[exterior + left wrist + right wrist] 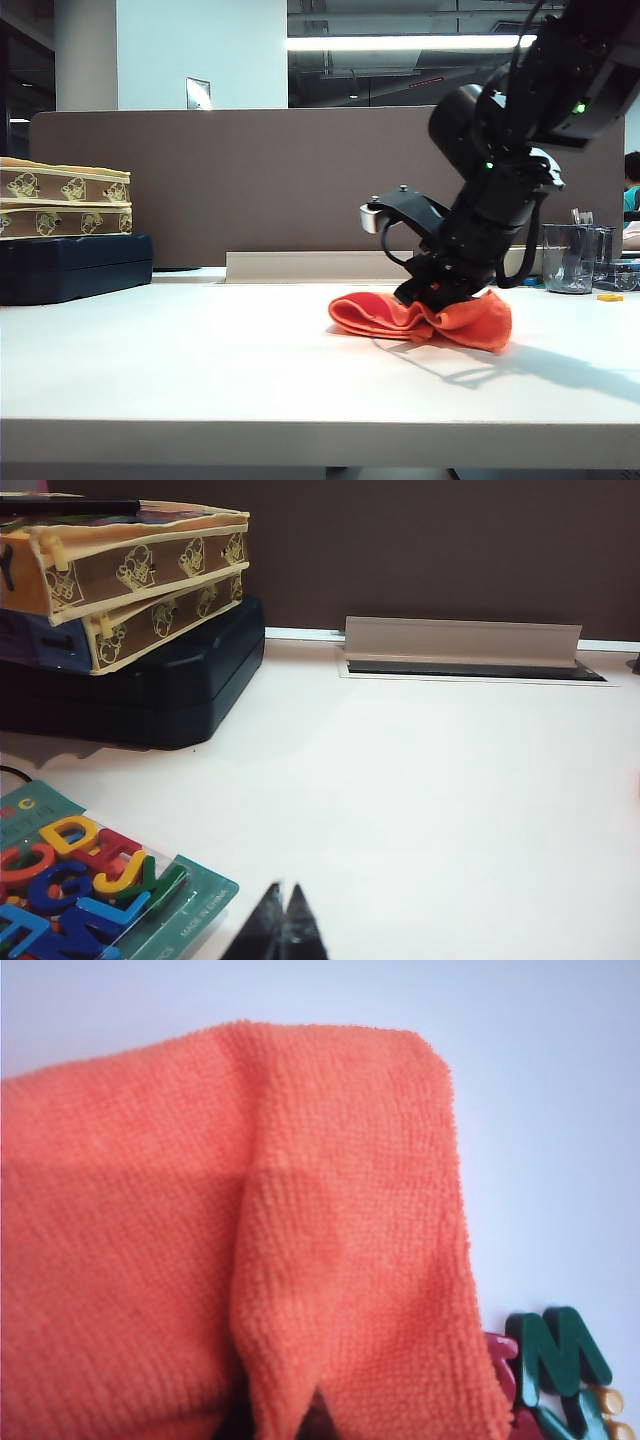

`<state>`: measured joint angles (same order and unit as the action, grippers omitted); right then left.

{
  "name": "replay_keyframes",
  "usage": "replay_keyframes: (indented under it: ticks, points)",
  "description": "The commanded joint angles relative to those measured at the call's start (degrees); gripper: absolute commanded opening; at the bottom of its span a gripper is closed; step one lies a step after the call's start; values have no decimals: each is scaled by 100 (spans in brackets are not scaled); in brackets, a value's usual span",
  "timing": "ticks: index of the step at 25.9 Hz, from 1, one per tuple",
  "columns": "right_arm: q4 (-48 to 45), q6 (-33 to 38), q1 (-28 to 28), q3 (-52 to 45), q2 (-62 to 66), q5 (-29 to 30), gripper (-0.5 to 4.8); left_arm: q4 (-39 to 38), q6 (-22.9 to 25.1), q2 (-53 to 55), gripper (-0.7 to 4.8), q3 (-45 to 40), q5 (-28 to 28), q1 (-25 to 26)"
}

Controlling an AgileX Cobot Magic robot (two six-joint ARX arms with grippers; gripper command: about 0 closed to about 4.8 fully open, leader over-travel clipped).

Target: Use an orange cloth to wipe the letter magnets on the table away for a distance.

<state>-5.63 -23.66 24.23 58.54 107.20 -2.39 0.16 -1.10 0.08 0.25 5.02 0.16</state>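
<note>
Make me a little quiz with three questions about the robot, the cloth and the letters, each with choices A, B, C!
1. Where is the right claw?
A. Down on the orange cloth
B. On the stacked boxes
C. Inside the clear cup

2. What colour is the letter M beside the cloth in the right wrist view?
A. Blue
B. Green
C. White

3. How is the left claw?
A. Holding a letter
B. Wide open
C. Shut, holding nothing

Answers:
1 A, the arm's tip presses into the cloth on the table.
2 B, the M is dark green.
3 C, its tips meet over bare table.
</note>
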Motion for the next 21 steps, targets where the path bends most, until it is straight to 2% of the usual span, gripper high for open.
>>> replay_keyframes:
  ticks: [1, 21]
  points:
    - [190, -39, -262, -42, 125, -173, -1, 55, -2, 2, -3, 11, 37, -2]
    - [-431, -35, -2629, -42, 133, -160, -1, 46, -2, 2, -3, 11, 37, -2]
